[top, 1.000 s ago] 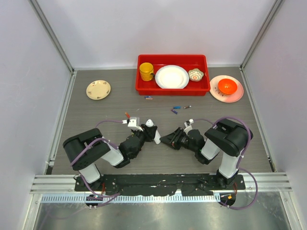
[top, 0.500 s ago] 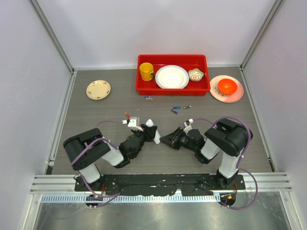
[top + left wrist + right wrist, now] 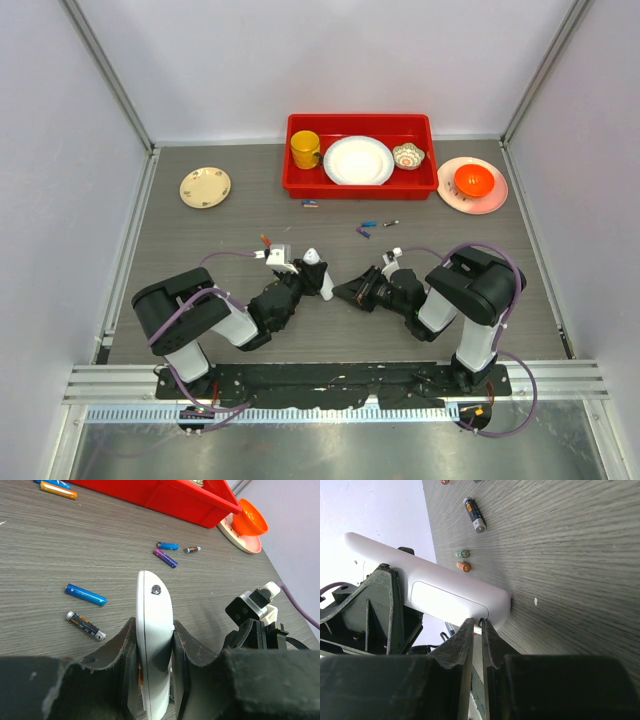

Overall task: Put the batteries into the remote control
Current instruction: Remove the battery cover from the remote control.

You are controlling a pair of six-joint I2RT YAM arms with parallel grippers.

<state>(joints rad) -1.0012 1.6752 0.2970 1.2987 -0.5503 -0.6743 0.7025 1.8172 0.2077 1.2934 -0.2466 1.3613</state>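
Note:
My left gripper [image 3: 155, 645] is shut on the white remote control [image 3: 154, 630] and holds it on its edge just above the table; it also shows in the top view [image 3: 318, 272]. My right gripper [image 3: 476, 622] is shut, with its tips pressed against the end of the panel on the remote's [image 3: 427, 587] back. Batteries lie loose on the table: a blue one [image 3: 85, 594] and a dark one [image 3: 86, 625] to the left of the remote, and blue [image 3: 167, 545], purple [image 3: 165, 558] and dark [image 3: 191, 549] ones farther off.
A red tray [image 3: 360, 183] with a yellow cup, a white plate and a small bowl stands at the back. A pink plate [image 3: 492, 198] with an orange bowl is at the back right. A cream plate [image 3: 205, 187] is at the back left. Two more batteries [image 3: 310, 204] lie before the tray.

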